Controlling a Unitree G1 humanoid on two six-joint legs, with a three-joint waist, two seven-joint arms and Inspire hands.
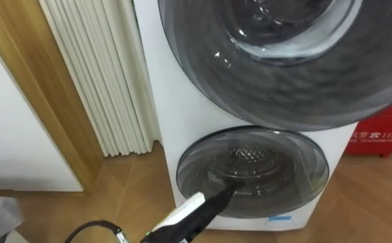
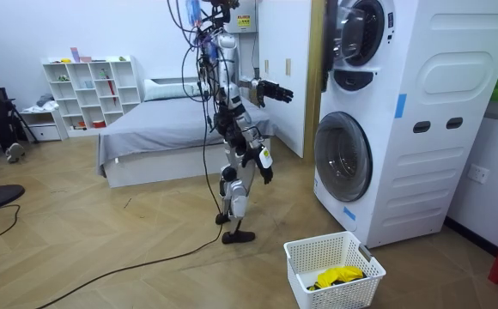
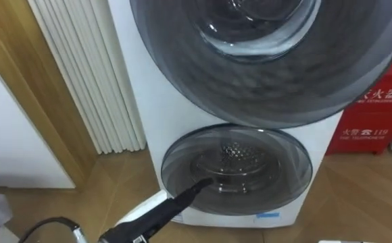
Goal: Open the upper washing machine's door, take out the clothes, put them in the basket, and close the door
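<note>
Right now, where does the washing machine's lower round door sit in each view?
Left eye view: lower round door, bottom, just right of centre.
Right eye view: bottom, just right of centre.
Room view: right of centre, facing the robot.
Shared landmark: the upper round door directly above it.

At my twelve o'clock the lower door (image 1: 253, 172) sits shut, barring the drum; the upper door (image 1: 284, 61) above is open. The floor (image 1: 132, 192) lies open at nine, and a basket (image 2: 333, 270) stands near two.
</note>
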